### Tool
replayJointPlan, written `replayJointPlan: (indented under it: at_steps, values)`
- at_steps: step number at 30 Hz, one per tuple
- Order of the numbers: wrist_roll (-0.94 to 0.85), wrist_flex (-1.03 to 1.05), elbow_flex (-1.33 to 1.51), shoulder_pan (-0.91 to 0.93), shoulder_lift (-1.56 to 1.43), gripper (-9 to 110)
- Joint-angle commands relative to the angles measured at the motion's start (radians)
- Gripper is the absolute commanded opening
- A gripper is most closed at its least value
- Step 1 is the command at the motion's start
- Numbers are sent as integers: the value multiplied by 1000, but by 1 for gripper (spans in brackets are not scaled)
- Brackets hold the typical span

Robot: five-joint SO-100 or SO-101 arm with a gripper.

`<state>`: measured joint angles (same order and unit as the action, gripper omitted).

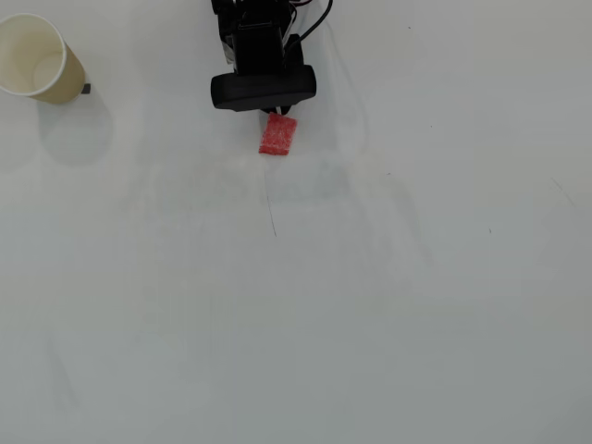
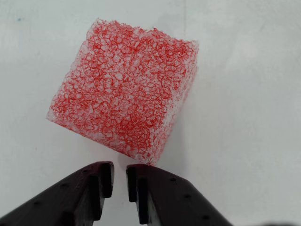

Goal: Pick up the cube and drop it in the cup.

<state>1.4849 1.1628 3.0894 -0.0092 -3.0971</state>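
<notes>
Pincer (image 2: 119,181) tips sit almost closed with only a thin gap, holding nothing, right by the near corner of the cube (image 2: 124,89). It lies on the surface (image 1: 370,305) near the top edge, far from the cup (image 1: 37,57) in the top left corner. It looks light, soft and squishy like a sponge, so open wide and squeeze two flat sides.

The white table (image 1: 296,305) is seen straight down from high above in the overhead view, the arm (image 1: 264,65) entering at the top edge. The wrist view is aimed down from close range. The cube (image 1: 277,135) (image 2: 123,89) is shared by both.
</notes>
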Motion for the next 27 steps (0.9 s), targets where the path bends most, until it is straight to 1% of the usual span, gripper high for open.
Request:
replayJointPlan:
  at_steps: [1, 22, 25, 27]
  values:
    - [6, 5, 34, -18, -43, 0]
    - [6, 6, 34, -18, -43, 0]
    - [6, 6, 34, -18, -43, 1]
    - [5, 6, 34, -20, -43, 5]
